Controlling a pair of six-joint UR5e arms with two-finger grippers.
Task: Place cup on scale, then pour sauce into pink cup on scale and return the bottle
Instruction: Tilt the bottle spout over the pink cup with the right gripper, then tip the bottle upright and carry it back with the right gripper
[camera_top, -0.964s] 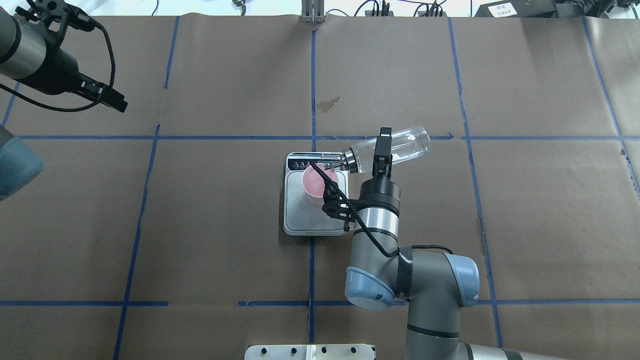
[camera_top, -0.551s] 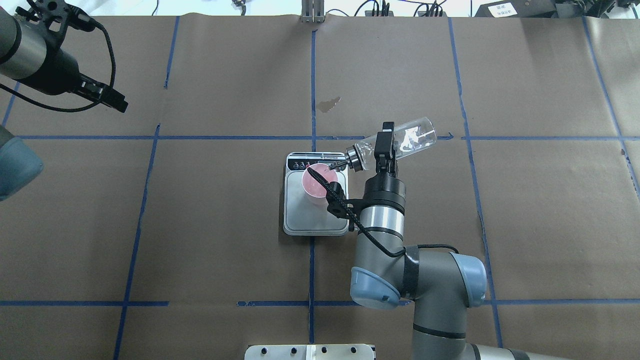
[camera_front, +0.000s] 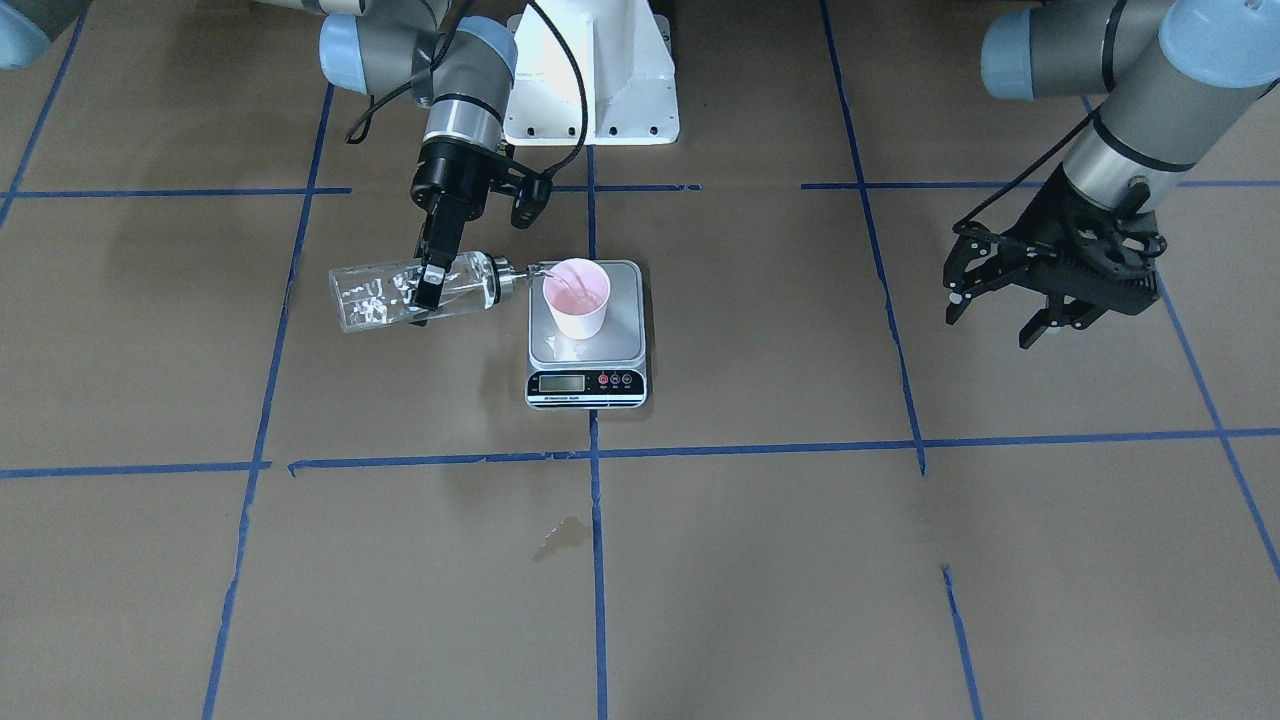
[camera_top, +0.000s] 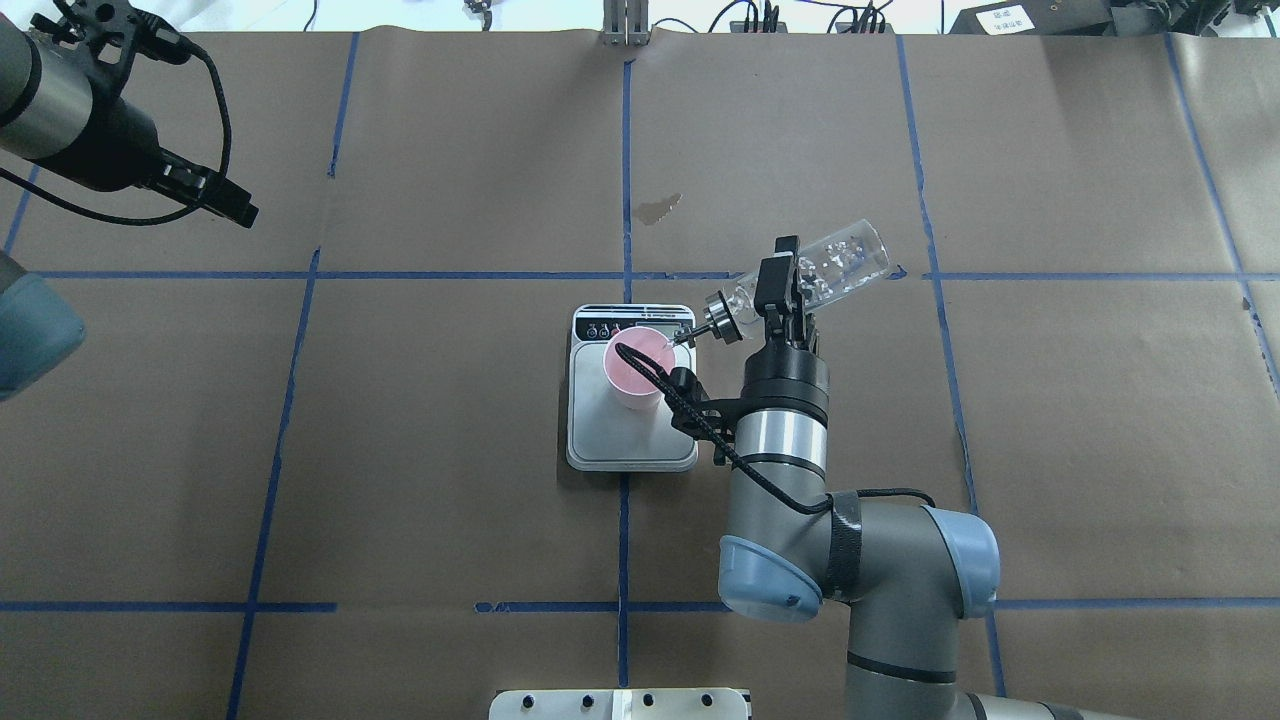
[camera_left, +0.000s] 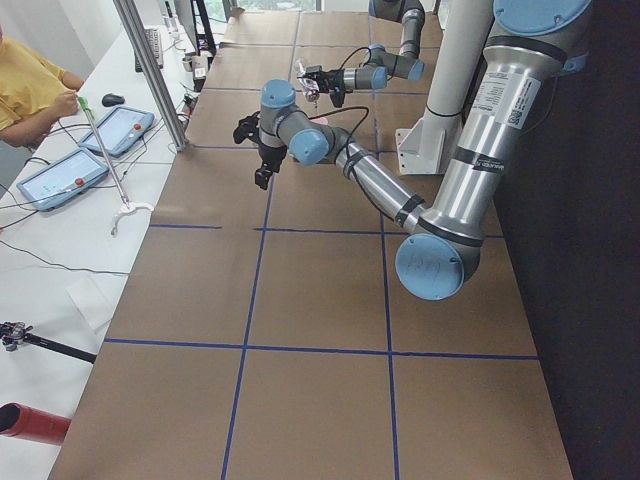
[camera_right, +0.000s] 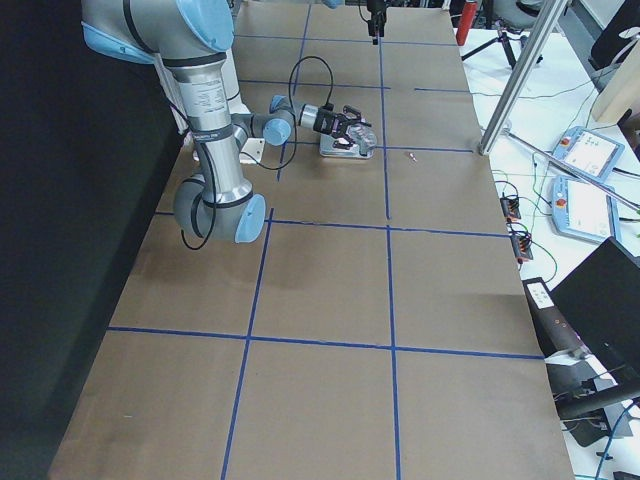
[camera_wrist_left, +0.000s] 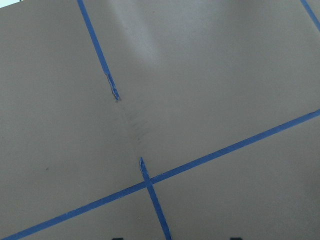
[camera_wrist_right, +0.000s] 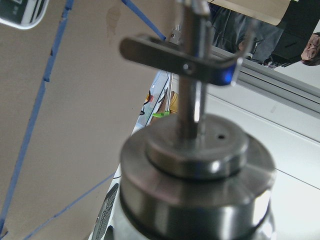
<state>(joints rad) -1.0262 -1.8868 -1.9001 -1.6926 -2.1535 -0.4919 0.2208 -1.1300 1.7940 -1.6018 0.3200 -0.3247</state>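
**Sauce being poured from a tipped bottle into the cup on the scale**

The brown paper-covered table with blue tape lines (camera_top: 450, 450) is used as the work surface, and the task's things are gathered near its middle. The left gripper (camera_front: 990, 325) is held above the table well apart on the robot's left, its jaws spread and empty, presumably so that the pour is not obstructed. The flat square scale with a steel plate and black display strip (camera_top: 630, 440) is laid flat, its display turned away from the robot. The small clear glass bottle with a metal pourer cap (camera_top: 835, 265) is clamped round its body by the closed jaws of the right gripper (camera_top: 785, 285), just beside the scale on the robot's right. The pale pink tapered cup (camera_front: 577, 300) is stood upright on the plate, towards the display end, so that its filling can be weighed.

The bottle's long axis is laid close to horizontal. Its metal spout (camera_top: 690, 338) is aimed at the cup and reaches its rim, while the base is pointed away to the robot's right and slightly forward. The clear sauce (camera_front: 375, 295) is seen bubbling inside the glass, so pouring is judged to be under way
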